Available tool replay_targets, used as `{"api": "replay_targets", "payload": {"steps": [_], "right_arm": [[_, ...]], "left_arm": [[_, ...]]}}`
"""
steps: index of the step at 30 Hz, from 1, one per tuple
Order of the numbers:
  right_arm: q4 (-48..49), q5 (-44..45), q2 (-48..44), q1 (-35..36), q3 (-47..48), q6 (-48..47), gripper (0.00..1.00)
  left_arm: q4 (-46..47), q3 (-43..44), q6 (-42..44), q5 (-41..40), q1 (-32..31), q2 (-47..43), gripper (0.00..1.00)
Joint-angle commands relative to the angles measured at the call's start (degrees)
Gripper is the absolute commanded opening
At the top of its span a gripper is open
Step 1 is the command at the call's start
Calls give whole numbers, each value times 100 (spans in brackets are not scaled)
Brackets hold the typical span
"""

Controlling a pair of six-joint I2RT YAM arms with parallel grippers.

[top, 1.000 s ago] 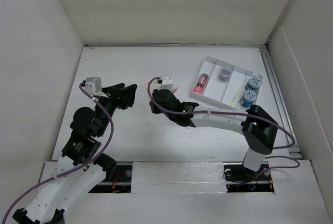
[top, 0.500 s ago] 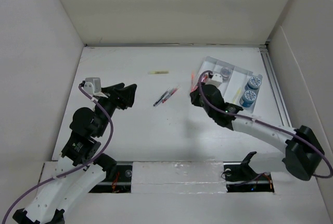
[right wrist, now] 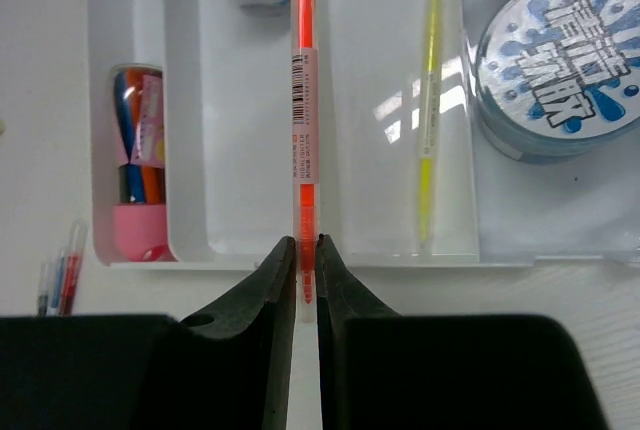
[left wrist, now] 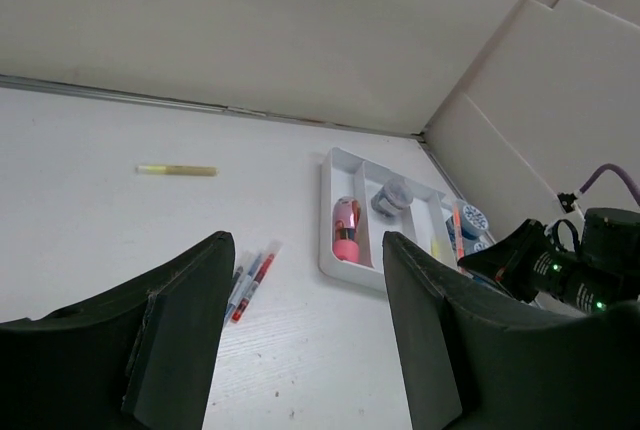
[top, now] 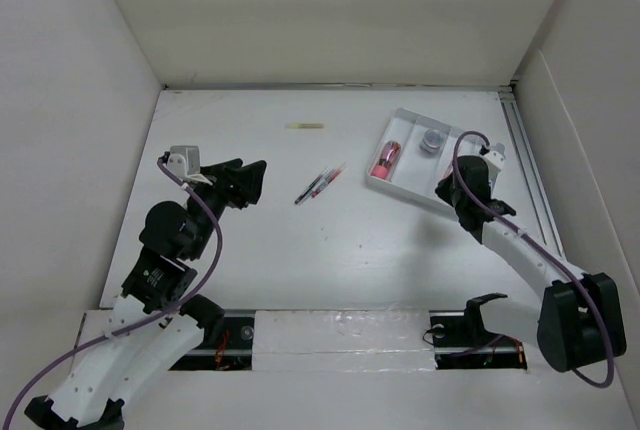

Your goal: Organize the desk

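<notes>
The desk [top: 250,240] lay flat and white under both arms, with white walls around it. A white tray [top: 400,115] sat on its far right part.

The right jaws were shut on an orange pen [right wrist: 304,100]. The pen stuck straight out ahead of the jaws, and its long side ran the same way as the tray's slots. It hung over the tray, close to the thin wall between the middle slot and the slot with the yellow pen [right wrist: 428,120]. The two pens pointed the same way, side by side but apart. I could not tell which slot the orange pen was really over, or how high it was. I think it needs to sit over one slot before it is let go.

The left jaws were open and held nothing. They hung over the left part of the desk, far from the tray. A few loose pens [top: 320,186] and a yellow stick [top: 304,127] lay on the middle of the desk, nearer the left arm [top: 170,240].

A second ago the right arm [top: 520,250] was over the middle of the desk. Now it had swung to the tray. The left arm had hardly moved.
</notes>
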Motion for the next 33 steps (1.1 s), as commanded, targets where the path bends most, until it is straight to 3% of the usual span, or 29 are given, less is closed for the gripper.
{"api": "replay_targets", "payload": {"steps": [1,8,11,12,15,18,20,21,23,24,28,33], "right_arm": [[388,-650,256,-525,-30,-157,2],[811,-1424,1276,-1088,453,-271,5],[802,-1345,1400,-1142,532,-184,21],[828,-1337,1382,-1142,506,-157,35],[899,-1258,1216,-1142,445,-140,55],[811,-1021,987,-897,505,-227,61],[959,-862,786,-651,524,-359,60],[1074,-862,732,-493,532,-455,55],[1311,-932,819,86,620,-579,40],[1321,-976,942,297,725,-683,26],[996,-548,1978,1491,1794,-930,0],[811,-633,3086,1996,2983,-1508,4]], "left_arm": [[288,23,78,129,-14,33,57],[279,23,95,85,-14,50,57],[262,32,122,-11,-14,32,57],[253,23,122,-12,-14,32,57],[279,6,122,15,-14,-38,57],[271,14,122,-3,-14,-29,57],[279,6,113,58,-14,-11,57],[288,14,104,67,-14,-29,57],[297,6,104,50,-14,-38,57],[297,14,104,50,-14,-21,57],[306,23,78,146,-14,15,57],[288,14,78,146,-14,32,57]]}}
